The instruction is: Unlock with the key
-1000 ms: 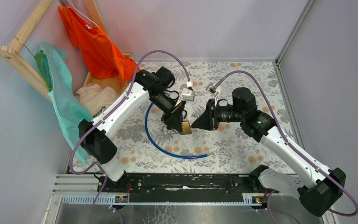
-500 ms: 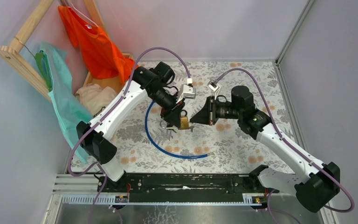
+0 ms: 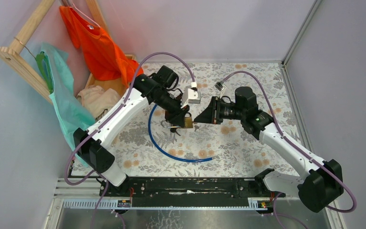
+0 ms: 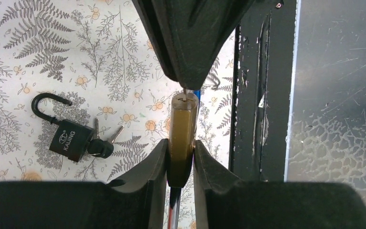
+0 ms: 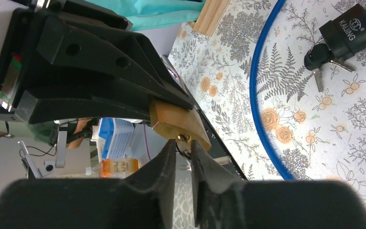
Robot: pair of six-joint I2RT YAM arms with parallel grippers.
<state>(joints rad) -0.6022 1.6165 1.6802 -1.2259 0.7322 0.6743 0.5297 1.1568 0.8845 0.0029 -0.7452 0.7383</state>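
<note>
Two sets of fingers meet on one brass padlock (image 4: 181,121), held in the air above the flowered table (image 3: 228,148). The left gripper (image 4: 181,142) is clamped on the padlock's flat sides, with the keyhole end pointing away from its wrist. The right gripper (image 5: 183,147) is pinched almost closed on the key (image 5: 185,140), whose head is buried between the fingers (image 5: 166,164) and cannot be made out.

The key sits at the keyhole end of the brass padlock, its blade in line with the padlock's long axis. That leaves the right arm placed to turn it while the left braces. How deep the blade is seated cannot be told.

The left wrist view shows the silver blade meeting the padlock's end; the right wrist view shows the broad brass face.

On the table, below and to one side of the brass padlock, lies a black padlock (image 4: 69,139), its shackle apparently sprung. A bunch of keys (image 4: 106,142) touches it, within the curve of a blue cable (image 3: 171,151).
</note>
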